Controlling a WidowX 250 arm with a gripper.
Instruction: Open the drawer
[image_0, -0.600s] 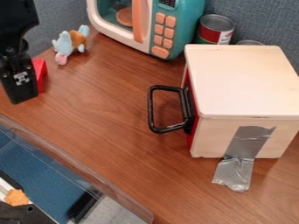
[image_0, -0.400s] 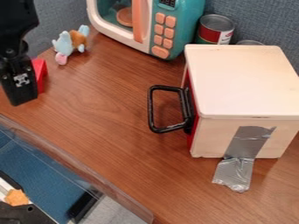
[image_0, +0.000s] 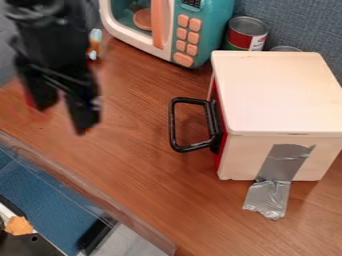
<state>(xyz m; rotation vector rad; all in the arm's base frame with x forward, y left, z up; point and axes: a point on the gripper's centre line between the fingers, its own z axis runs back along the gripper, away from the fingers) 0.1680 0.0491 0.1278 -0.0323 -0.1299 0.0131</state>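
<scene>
At three o'clock, the drawer box (image_0: 277, 95) looks like smooth, matt wood, its handle (image_0: 173, 122) glossy. Silver duct tape (image_0: 267, 197) at four is shiny, crinkled. The toy microwave (image_0: 218, 30) at twelve: smooth plastic. The can (image_0: 248, 26) at one: metal. Tabletop (image_0: 133, 165): satiny wood grain.

No wording or number can be read for certain; the display (image_0: 192, 3) on the microwave (image_0: 217, 25), at the far side, bears pale marks like digits, too small to tell; the label (image_0: 257, 43) on the can (image_0: 238, 40), just right of it, bears print, likewise too small.
</scene>
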